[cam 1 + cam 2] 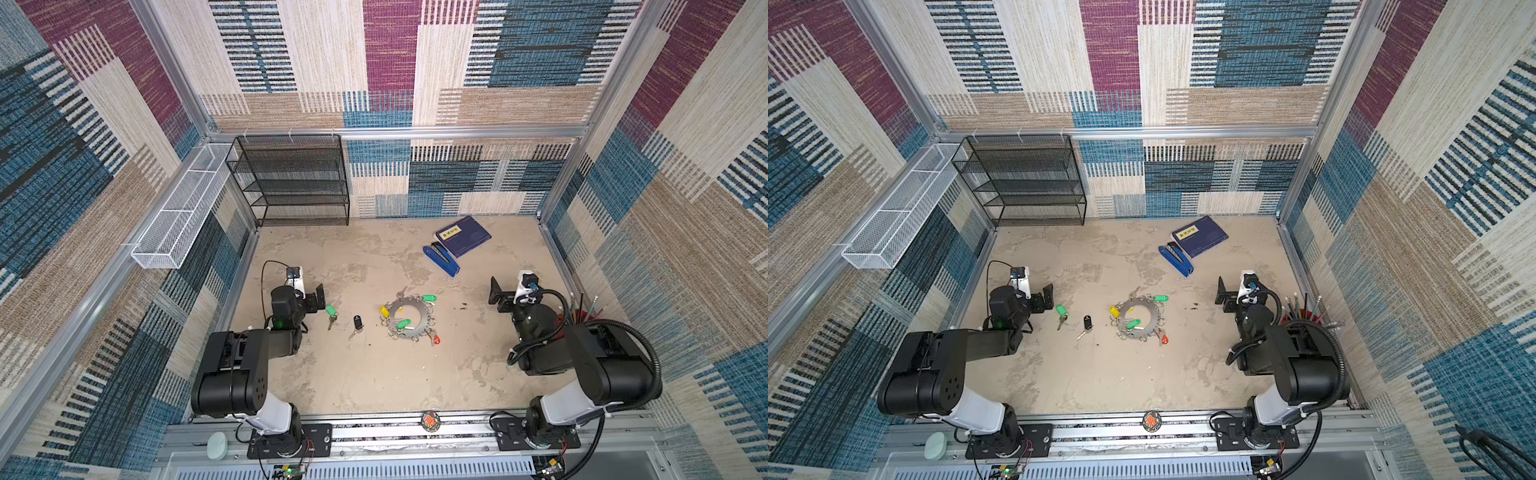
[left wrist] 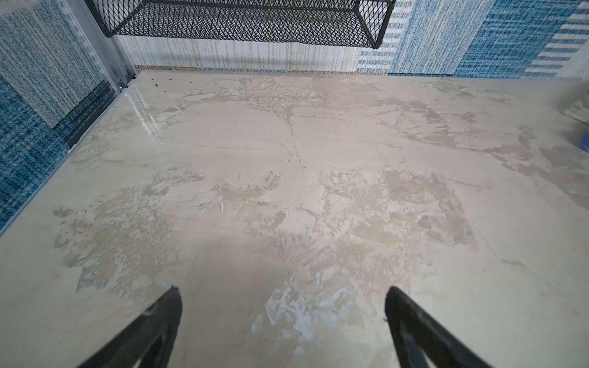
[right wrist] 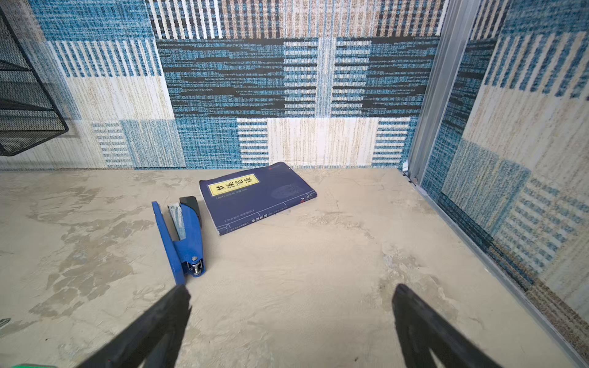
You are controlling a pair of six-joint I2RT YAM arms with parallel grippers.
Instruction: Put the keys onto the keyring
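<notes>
Two keys lie on the beige table in both top views: one with a green tag (image 1: 330, 311) (image 1: 1061, 311) and one with a black tag (image 1: 357, 323) (image 1: 1086, 322). To their right lies the keyring (image 1: 419, 322) (image 1: 1148, 321), a flat grey disc rimmed with small split rings and green, yellow and red tags. My left gripper (image 1: 318, 297) (image 2: 282, 293) stands open just left of the green-tagged key, holding nothing. My right gripper (image 1: 498, 297) (image 3: 291, 291) is open too, well to the right of the keyring. Neither wrist view shows the two keys, and only the right one shows a bit of the keyring.
A blue stapler (image 1: 441, 260) (image 3: 183, 235) and a dark blue book (image 1: 463, 235) (image 3: 258, 196) lie at the back right. A black mesh shelf (image 1: 295, 178) stands at the back left, with a white mesh basket (image 1: 183, 208) on the left wall. A red pen holder (image 1: 577, 316) sits by the right arm.
</notes>
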